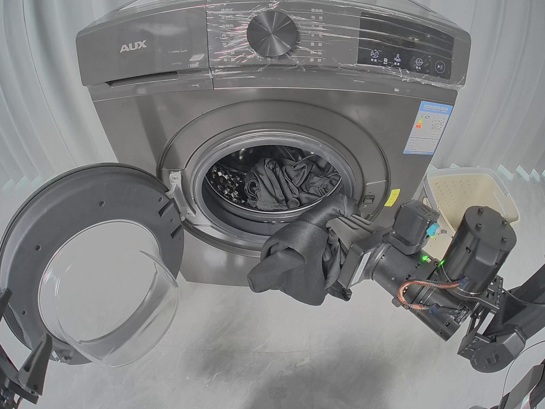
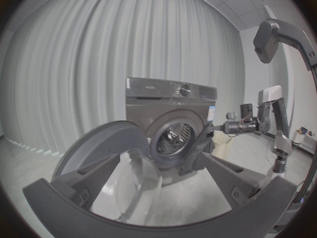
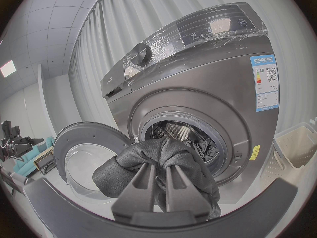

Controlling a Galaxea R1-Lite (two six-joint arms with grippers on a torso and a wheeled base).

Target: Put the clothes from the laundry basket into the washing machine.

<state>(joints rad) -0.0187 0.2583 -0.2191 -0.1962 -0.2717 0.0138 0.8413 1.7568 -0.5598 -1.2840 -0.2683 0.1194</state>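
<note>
The grey washing machine [image 1: 272,109] stands with its round door [image 1: 85,257] swung open to the left. Dark clothes [image 1: 289,180] lie inside the drum. My right gripper [image 3: 160,179] is shut on a black mesh garment [image 1: 301,257], which hangs bunched just in front of the lower right rim of the drum opening. From the right wrist view the garment [image 3: 145,156] drapes over both fingers, with the drum right behind it. The cream laundry basket [image 1: 471,191] stands to the right of the machine, behind my right arm. My left gripper [image 2: 158,157] is open and holds nothing, low on the left, near the door.
The open door [image 2: 109,142] with its glass bowl takes up the floor space left of the machine. Grey floor lies bare in front of the machine. Curtains run behind it. A couch stands far off in the room.
</note>
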